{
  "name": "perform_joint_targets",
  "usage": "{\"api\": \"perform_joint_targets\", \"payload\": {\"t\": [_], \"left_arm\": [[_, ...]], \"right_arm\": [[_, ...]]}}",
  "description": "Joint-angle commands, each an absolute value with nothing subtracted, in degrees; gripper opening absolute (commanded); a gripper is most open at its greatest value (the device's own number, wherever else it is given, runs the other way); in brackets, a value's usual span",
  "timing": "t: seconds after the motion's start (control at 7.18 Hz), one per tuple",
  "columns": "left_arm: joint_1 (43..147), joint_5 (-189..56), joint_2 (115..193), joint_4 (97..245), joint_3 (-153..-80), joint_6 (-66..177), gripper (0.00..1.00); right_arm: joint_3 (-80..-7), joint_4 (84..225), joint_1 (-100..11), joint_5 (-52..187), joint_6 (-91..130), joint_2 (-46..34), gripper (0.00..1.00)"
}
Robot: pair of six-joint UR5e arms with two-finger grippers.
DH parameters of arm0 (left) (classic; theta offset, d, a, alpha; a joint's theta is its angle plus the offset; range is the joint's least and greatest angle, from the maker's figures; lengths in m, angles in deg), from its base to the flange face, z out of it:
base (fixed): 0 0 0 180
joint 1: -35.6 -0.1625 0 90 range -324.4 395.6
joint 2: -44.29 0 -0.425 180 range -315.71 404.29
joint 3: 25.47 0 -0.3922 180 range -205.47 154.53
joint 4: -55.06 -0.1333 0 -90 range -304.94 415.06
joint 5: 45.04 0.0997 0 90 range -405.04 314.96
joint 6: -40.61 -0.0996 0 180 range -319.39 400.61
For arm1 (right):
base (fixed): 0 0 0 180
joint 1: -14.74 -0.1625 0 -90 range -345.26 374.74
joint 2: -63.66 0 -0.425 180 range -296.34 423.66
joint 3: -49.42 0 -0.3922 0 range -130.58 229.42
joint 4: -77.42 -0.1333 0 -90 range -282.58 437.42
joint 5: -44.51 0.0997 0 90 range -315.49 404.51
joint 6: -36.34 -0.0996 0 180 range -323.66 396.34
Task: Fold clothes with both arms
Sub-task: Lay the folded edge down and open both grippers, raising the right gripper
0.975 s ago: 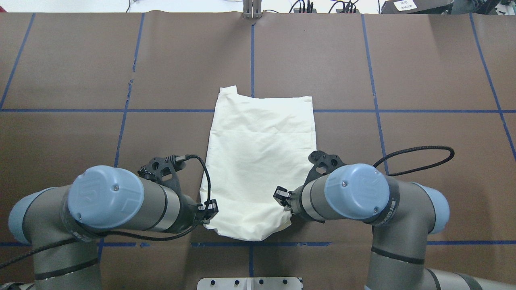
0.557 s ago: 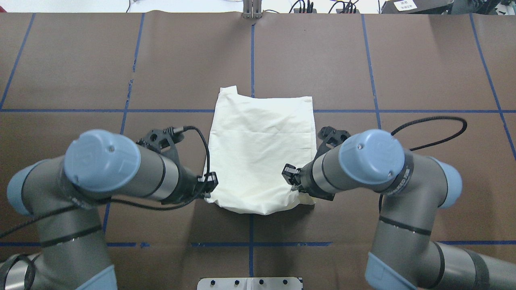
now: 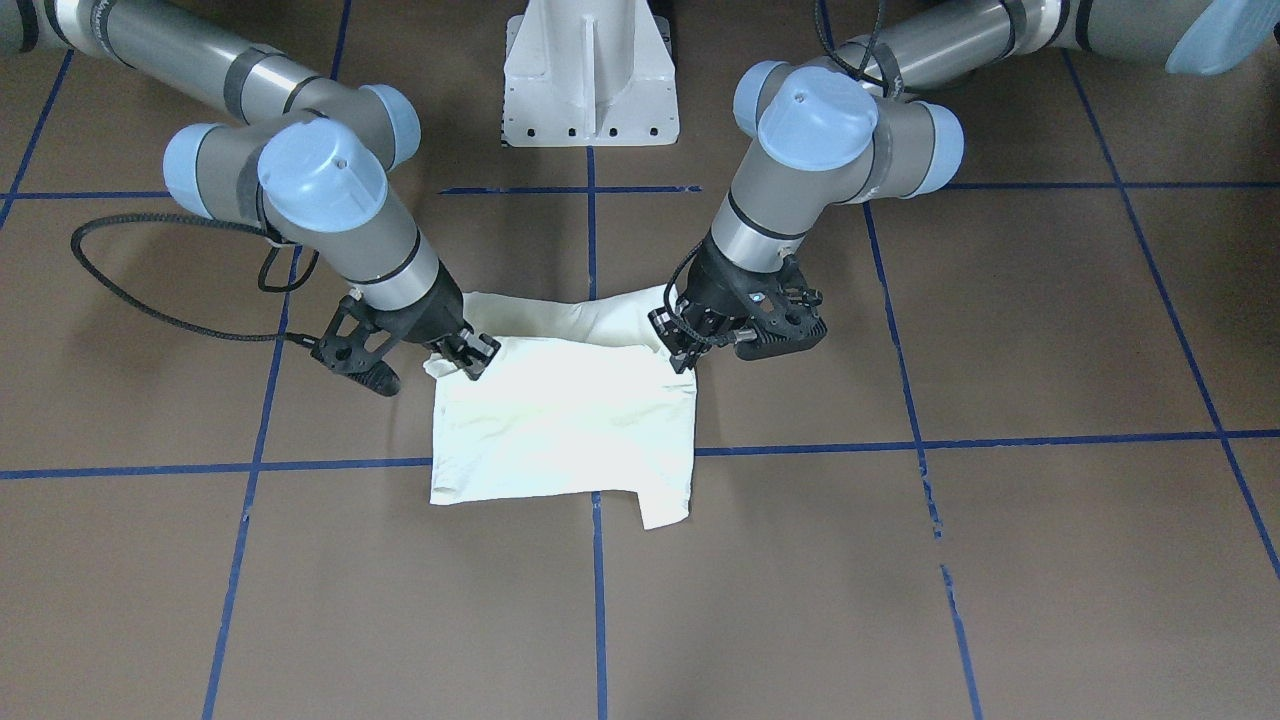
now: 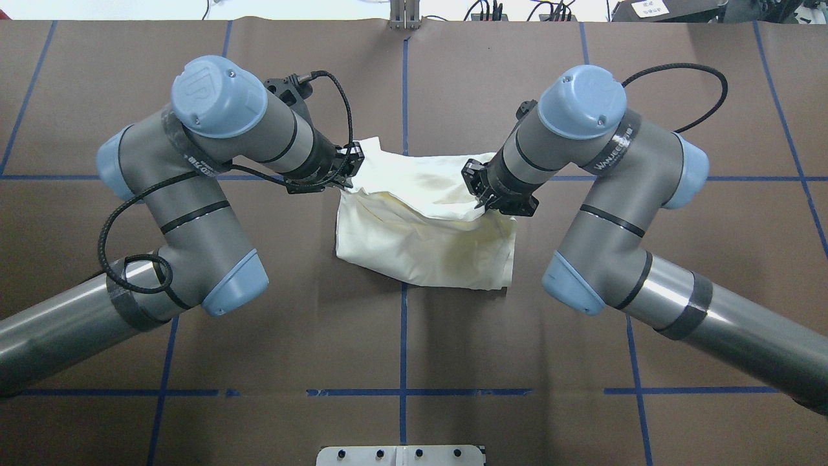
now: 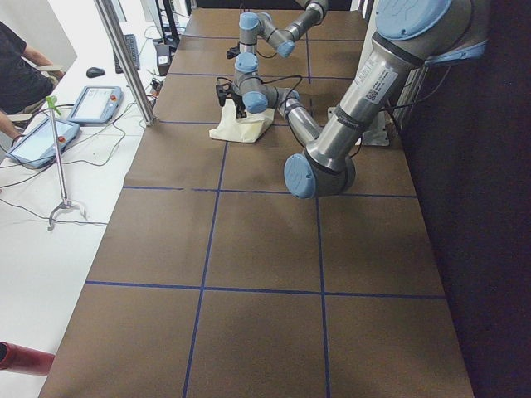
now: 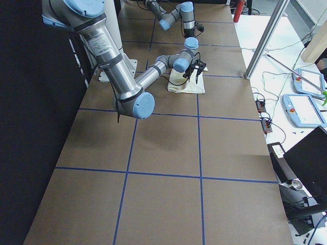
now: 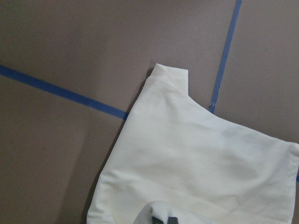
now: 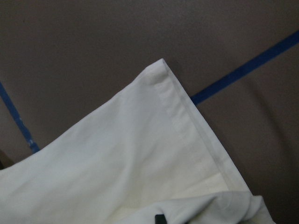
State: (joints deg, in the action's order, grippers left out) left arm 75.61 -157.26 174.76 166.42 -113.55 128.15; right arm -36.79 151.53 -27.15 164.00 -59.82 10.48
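Two corners, one fold

Clamped, the left gripper [image 4: 346,169] and right gripper [image 4: 477,186] each pinch a corner of the shirt [image 4: 427,252], which drapes below and between them. Best carry both level, matched pace, landing edge on edge ahead.

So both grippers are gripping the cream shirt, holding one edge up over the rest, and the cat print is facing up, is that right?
Not quite: no cat print faces up. The overhead view shows only plain cream cloth on the shirt. The left gripper and right gripper do both grip it, holding one edge up over the rest.
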Motion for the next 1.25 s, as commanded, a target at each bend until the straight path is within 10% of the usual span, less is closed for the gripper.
{"api": "perform_joint_targets", "payload": {"t": [0.0,0.28,0.56,0.84,0.98,1.11], "left_arm": [[76.12,-157.19,177.09,168.44,-109.77,127.71,0.00],[76.03,-157.10,178.58,171.50,-105.30,127.80,0.00],[76.46,-156.75,179.82,171.61,-101.08,127.63,0.00],[78.74,-156.75,179.91,171.87,-97.82,123.61,0.00],[79.01,-156.75,179.91,173.26,-95.37,120.10,0.02],[79.10,-156.75,179.91,175.45,-93.86,115.98,0.82]], "right_arm": [[-28.05,150.19,-29.55,166.06,-58.50,15.38,0.00],[-25.72,150.19,-29.55,165.98,-58.32,17.16,0.00],[-23.72,150.19,-30.77,166.76,-58.41,18.56,0.62],[-17.13,150.19,-34.20,170.01,-57.89,21.72,0.70],[-17.20,150.19,-35.87,172.46,-55.79,21.73,1.00],[-17.54,150.19,-36.58,173.96,-54.73,21.65,1.00]]}}
